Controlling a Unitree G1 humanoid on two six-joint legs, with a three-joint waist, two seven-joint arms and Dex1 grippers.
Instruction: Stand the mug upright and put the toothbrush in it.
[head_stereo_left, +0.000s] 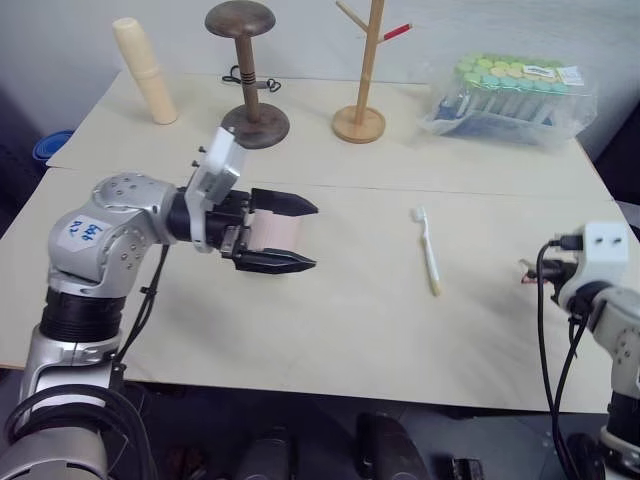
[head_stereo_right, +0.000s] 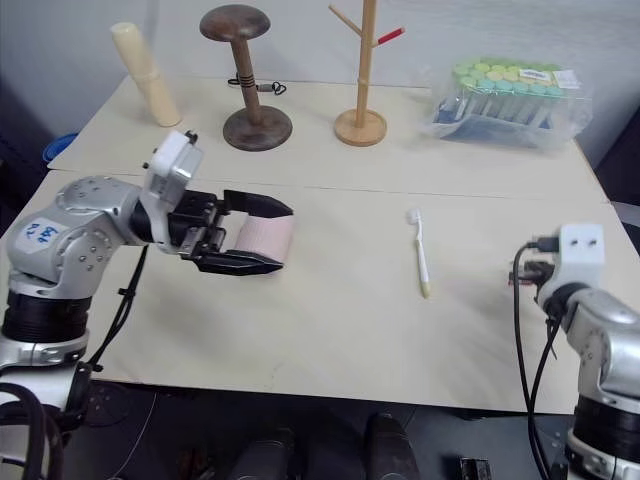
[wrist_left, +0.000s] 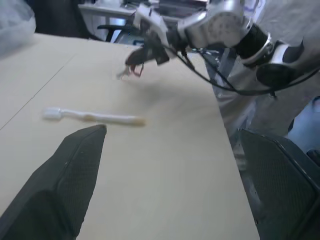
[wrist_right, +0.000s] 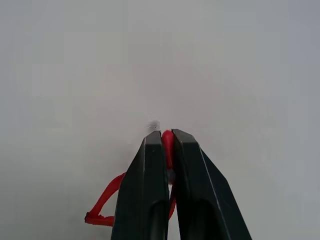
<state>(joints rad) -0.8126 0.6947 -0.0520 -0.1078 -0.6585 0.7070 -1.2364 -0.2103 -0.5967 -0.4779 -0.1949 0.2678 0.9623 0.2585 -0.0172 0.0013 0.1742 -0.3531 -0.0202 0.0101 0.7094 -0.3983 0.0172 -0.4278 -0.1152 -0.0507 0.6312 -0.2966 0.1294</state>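
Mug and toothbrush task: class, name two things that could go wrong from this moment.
1. The open left pincer is high above the mug, which lies on its side; a poor closing could roll it away.
2. The right pincer is shut on a red loop, so it cannot pick the toothbrush yet.

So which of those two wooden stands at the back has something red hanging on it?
The lighter branched wooden stand: a red item sits on its right-hand peg. The dark round-topped stand beside it carries nothing.
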